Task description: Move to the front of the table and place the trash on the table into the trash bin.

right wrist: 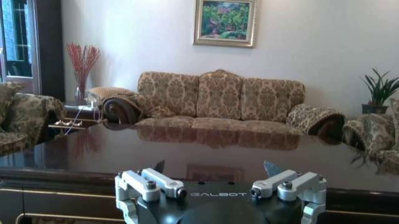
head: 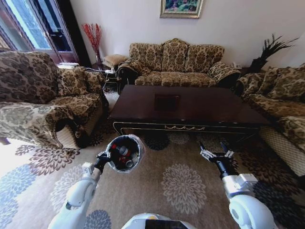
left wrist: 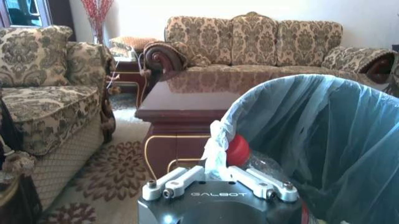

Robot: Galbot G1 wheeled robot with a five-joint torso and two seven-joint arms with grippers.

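The table [head: 190,112] stands ahead of me, its glossy dark top reflecting the room, and spreads wide in the right wrist view [right wrist: 206,151]. My left gripper [head: 104,160] is shut on the rim of the trash bin [head: 136,143], holding it above the carpet near the table's front left corner. The trash [head: 125,155] lies inside the bin. In the left wrist view the left gripper [left wrist: 218,175] pinches the whitish bag at the trash bin [left wrist: 324,140] rim, beside a red-capped bottle [left wrist: 237,150]. My right gripper [head: 215,151] hovers open before the table's front edge, fingers spread [right wrist: 215,170].
Patterned sofas surround the table: one on the left [head: 43,105], one at the back [head: 176,64], one on the right [head: 281,105]. A flowered carpet [head: 181,186] covers the floor in front of me. A side table [left wrist: 128,70] sits at the far left corner.
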